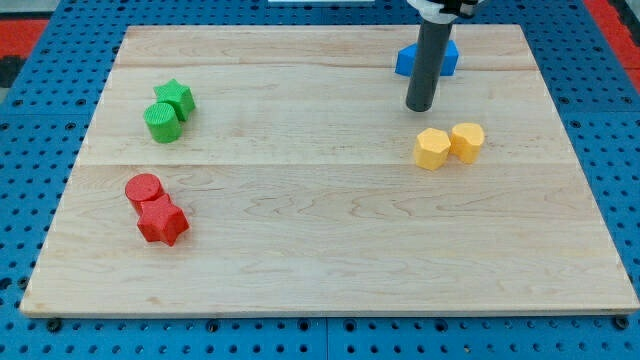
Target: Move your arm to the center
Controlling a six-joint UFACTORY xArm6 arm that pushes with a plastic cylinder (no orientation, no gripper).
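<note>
My tip (420,106) rests on the wooden board (320,260) in the upper right part of the view. The dark rod rises from it and partly hides a blue block (447,60) just behind it, whose shape I cannot make out. A yellow hexagon block (432,149) and a yellow heart block lie touching each other just below and right of my tip. A green star (176,98) and a green cylinder (162,122) sit together at the upper left. A red cylinder (144,189) and a red star (162,222) sit together at the lower left.
The board lies on a blue pegboard surface (40,120) that surrounds it on all sides. A red area (25,30) shows at the view's top left corner.
</note>
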